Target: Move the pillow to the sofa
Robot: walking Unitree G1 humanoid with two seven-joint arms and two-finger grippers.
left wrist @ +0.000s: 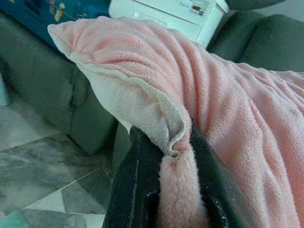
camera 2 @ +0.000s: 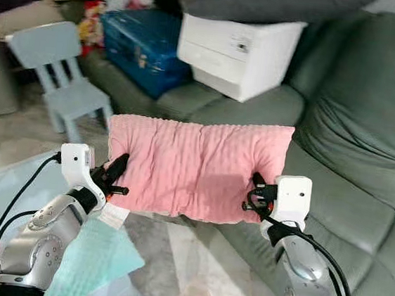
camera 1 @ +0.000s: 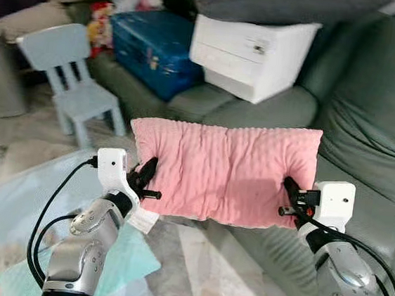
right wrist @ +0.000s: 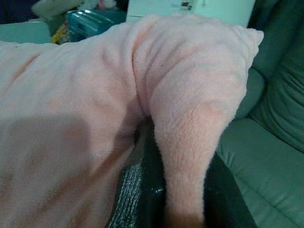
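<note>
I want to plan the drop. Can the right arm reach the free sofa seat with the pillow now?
Probably yes. The right gripper and left gripper hold the pink pillow by its ends, just before the sofa seat, which lies bare beside the right arm; the white box sits farther back.

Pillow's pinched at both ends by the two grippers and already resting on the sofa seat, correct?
Not resting. The pillow hangs in the air in front of the sofa, over the floor at its edge, as the left eye view shows. The left gripper and right gripper do pinch its two ends.
</note>
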